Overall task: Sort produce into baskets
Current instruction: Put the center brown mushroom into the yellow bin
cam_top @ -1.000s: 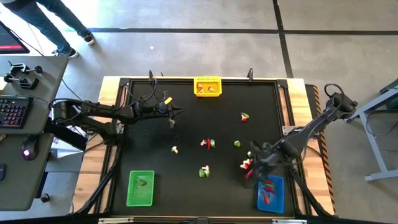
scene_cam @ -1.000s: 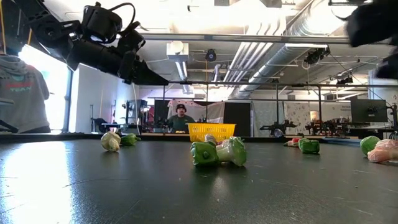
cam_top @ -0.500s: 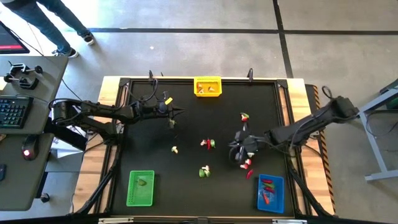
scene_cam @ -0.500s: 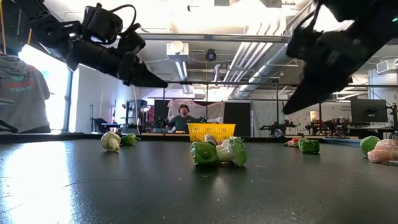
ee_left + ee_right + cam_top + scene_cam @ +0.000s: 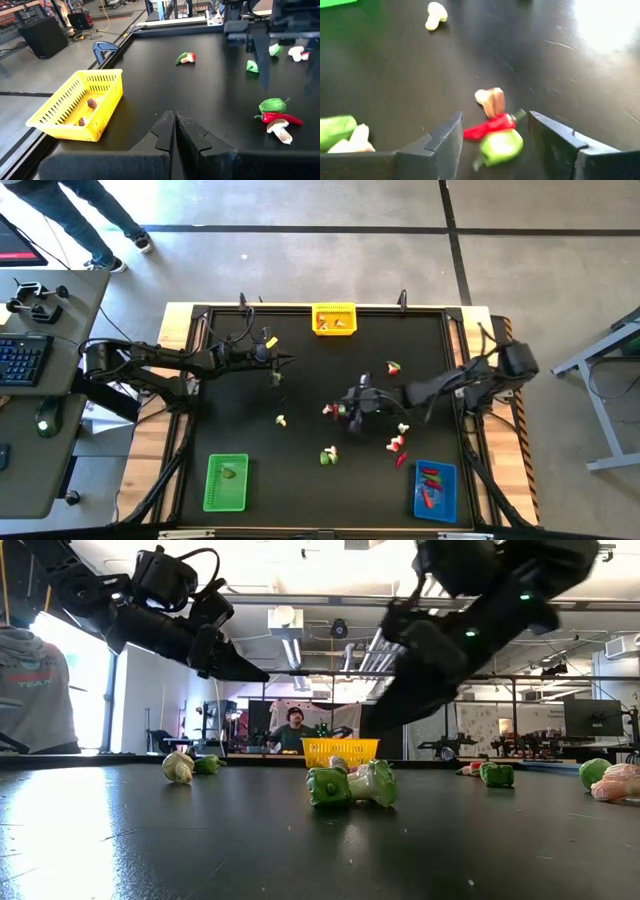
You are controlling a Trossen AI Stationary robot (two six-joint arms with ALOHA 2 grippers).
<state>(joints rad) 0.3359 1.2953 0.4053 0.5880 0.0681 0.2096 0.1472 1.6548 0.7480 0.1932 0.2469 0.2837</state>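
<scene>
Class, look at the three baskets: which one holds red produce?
The blue basket, at the table's near right corner, holds red pieces. The yellow basket holds small brownish ones, and the green basket a green one.

produce (image 5: 336, 411): scattered mid-table | yellow basket (image 5: 334, 319): far edge | green basket (image 5: 226, 482), blue basket (image 5: 435, 491): near corners

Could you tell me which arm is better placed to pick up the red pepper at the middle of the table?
The right. Its claw is open with the red pepper below the fingers, in the cluster at mid-table. The left claw is shut and sits farther off, nearer the yellow basket.
</scene>
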